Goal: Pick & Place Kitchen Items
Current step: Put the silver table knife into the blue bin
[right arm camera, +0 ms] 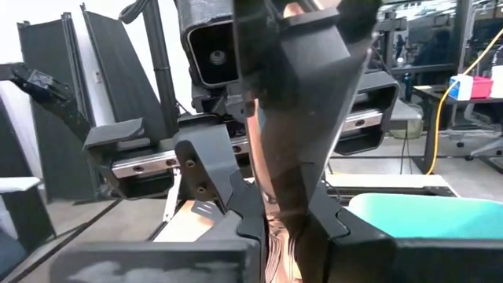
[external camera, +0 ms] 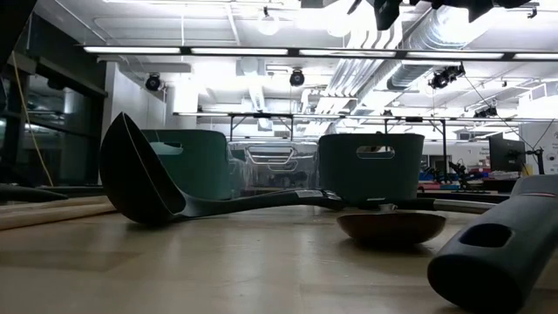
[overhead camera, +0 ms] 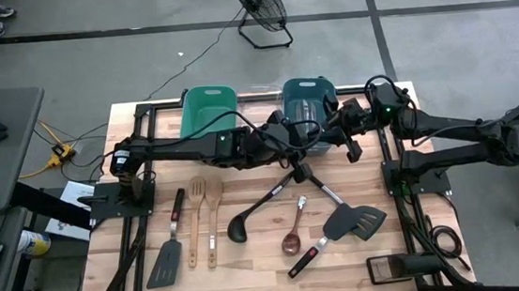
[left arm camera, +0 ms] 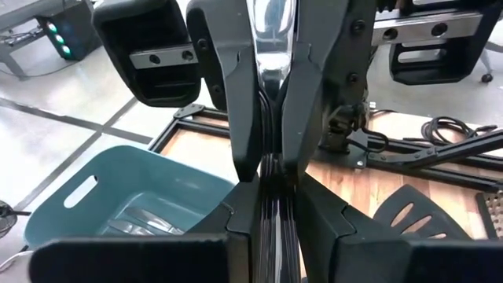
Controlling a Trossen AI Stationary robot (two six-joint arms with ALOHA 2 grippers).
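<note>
**Currently: both grippers on one piece of cutlery by the blue bin**

Largest first. The wooden worktop (overhead camera: 252,278) carries three bins along its far edge: a green bin (overhead camera: 209,107), a clear bin (overhead camera: 257,91) and a blue bin (overhead camera: 309,92). Both arms reach in from the sides and meet just at the near side of the blue bin.

Most of the kitchen items lie loose towards the near edge. Among them are a black ladle (overhead camera: 258,209), a slotted black spatula (overhead camera: 356,222), a red-handled spatula (overhead camera: 170,252) and two wooden pieces (overhead camera: 205,216).

The item in hand is a slim piece of silver cutlery (left arm camera: 271,39), held in the air between the two grippers. The left gripper (left arm camera: 271,196) has its jaws clamped on one end. The right gripper (left arm camera: 269,145) faces it tip to tip, and its jaws look pressed together on the same strip. I judge this to be a handover with the release not yet made.

Risks noted:
- The metal is thin and smooth. If the left jaws let go before the right grip is firm, the piece could slip or swing.
- The grippers hang at the bin's rim, not squarely over it. A dropped piece may strike the rim and land on the worktop among the other utensils.
- If both arms pull apart while both are clamped, the piece may bend or be wrenched loose.
</note>
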